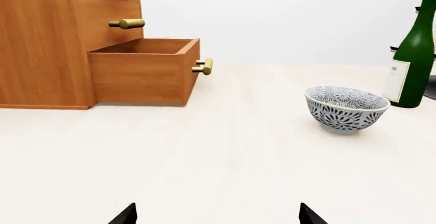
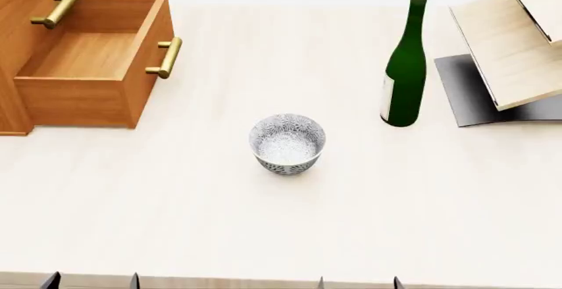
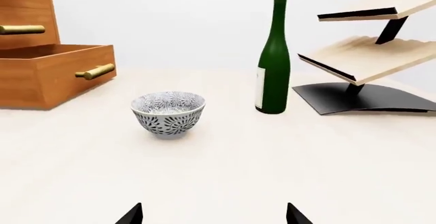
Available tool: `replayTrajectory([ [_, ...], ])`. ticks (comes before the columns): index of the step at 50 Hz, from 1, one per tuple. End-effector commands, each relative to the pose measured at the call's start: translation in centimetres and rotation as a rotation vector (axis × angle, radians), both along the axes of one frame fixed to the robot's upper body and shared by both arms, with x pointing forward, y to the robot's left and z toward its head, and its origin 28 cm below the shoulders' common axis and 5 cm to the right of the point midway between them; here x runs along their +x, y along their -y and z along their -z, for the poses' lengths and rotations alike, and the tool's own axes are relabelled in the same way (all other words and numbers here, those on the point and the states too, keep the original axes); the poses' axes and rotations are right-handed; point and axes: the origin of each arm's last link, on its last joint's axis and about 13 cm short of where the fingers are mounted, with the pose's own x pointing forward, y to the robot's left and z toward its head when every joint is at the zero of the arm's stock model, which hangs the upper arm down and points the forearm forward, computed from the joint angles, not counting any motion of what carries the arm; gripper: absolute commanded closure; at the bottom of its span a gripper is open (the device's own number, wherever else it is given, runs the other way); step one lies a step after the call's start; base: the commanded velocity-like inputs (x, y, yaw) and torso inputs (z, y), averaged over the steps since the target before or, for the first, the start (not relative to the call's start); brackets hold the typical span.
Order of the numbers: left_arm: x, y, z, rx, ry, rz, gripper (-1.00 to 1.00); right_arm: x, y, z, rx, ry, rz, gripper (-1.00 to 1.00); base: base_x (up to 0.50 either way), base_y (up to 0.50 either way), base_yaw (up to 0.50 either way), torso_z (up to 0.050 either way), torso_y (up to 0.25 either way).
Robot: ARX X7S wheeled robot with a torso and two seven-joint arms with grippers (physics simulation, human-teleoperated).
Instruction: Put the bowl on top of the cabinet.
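The bowl (image 2: 287,143) (image 1: 346,108) (image 3: 168,114), white with a grey-blue pattern, stands upright and empty on the pale table (image 2: 263,236), near its middle. The warm-brown cabinet (image 2: 26,45) (image 1: 41,40) (image 3: 27,15) stands at the far left with its lowest drawer (image 2: 88,62) (image 1: 143,71) pulled out; its top is out of view. My left gripper (image 2: 92,281) (image 1: 216,215) and right gripper (image 2: 358,282) (image 3: 214,215) hover at the table's near edge, both open and empty, well short of the bowl.
A tall green bottle (image 2: 406,65) (image 3: 274,55) (image 1: 414,55) stands right of the bowl. Right of it is a pale slanted wooden rack (image 2: 518,45) (image 3: 368,55) on a dark base. Brass bar handles (image 2: 167,57) stick out from the drawers.
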Motion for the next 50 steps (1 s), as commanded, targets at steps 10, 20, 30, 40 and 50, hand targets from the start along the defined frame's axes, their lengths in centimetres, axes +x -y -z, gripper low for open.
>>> replayTrajectory([
  [10, -0.9, -0.5, -6.5, -0.068, 0.109, 0.045, -1.00, -2.3, 0.9, -6.2, 0.036, 0.205, 0.034, -1.00, 0.25, 0.00, 0.00, 0.000, 0.000],
  [20, -1.9, -0.5, -10.2, -0.023, 0.208, 0.061, -1.00, -4.2, 1.9, -11.1, 0.040, 0.343, 0.064, -1.00, 0.49, 0.00, 0.00, 0.000, 0.000],
  [30, -2.4, -0.6, -10.2, -0.007, 0.250, 0.062, -1.00, -5.0, 2.4, -11.6, 0.012, 0.404, 0.092, -1.00, 0.50, 0.00, 0.00, 0.000, 0.000],
  [40, -2.5, -0.6, -10.2, 0.001, 0.255, 0.067, -1.00, -5.5, 2.5, -12.0, 0.013, 0.432, 0.097, -1.00, 0.50, 0.00, 0.00, 0.000, 0.000],
  [50, -2.5, -0.6, -10.2, 0.008, 0.264, 0.062, -1.00, -5.5, 2.4, -11.9, 0.001, 0.435, 0.089, -1.00, 0.50, 0.00, 0.00, 0.000, 0.000],
])
